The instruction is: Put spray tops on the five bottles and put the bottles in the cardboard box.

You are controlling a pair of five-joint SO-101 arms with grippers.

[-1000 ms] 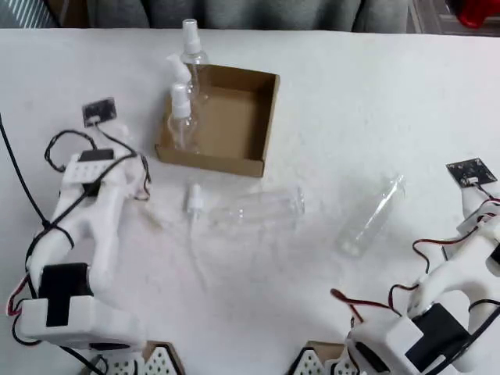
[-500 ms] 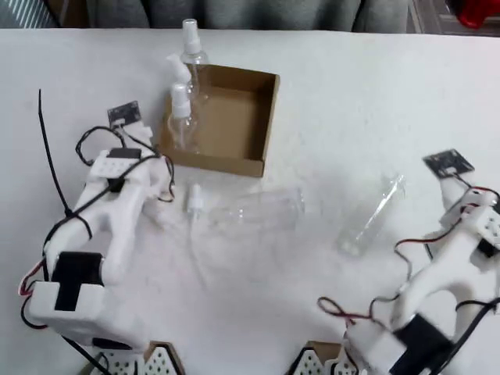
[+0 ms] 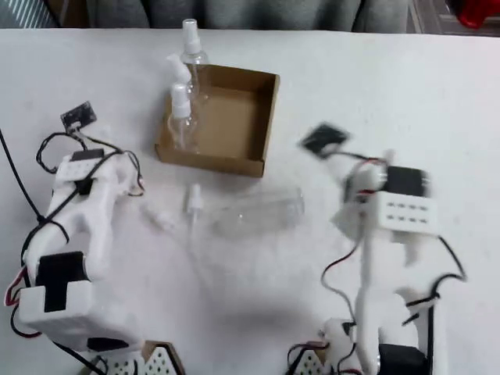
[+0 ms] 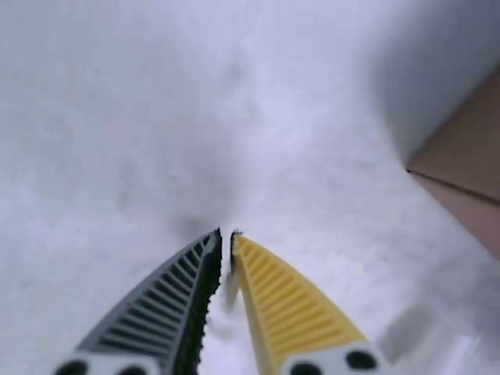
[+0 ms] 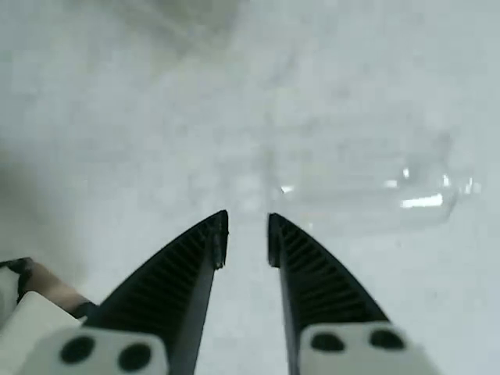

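Bottles [image 3: 181, 117]: you're about three of five done, I'd say. At 8 o'clock your left gripper [image 4: 226, 234] is pinched nearly together, nothing in it. Three capped ones stand at the box [image 3: 269, 117], along its 9-to-11 o'clock side; can't tell if the back two are actually inside. Spray top [image 3: 194, 201] lies loose at the box's 6 o'clock, bare bottle [image 3: 262, 211] just beside it. Right gripper [image 5: 247, 219], open a crack and empty, hovers near a clear bottle [image 5: 367, 191], maybe the fifth. Two cappings left, I reckon.
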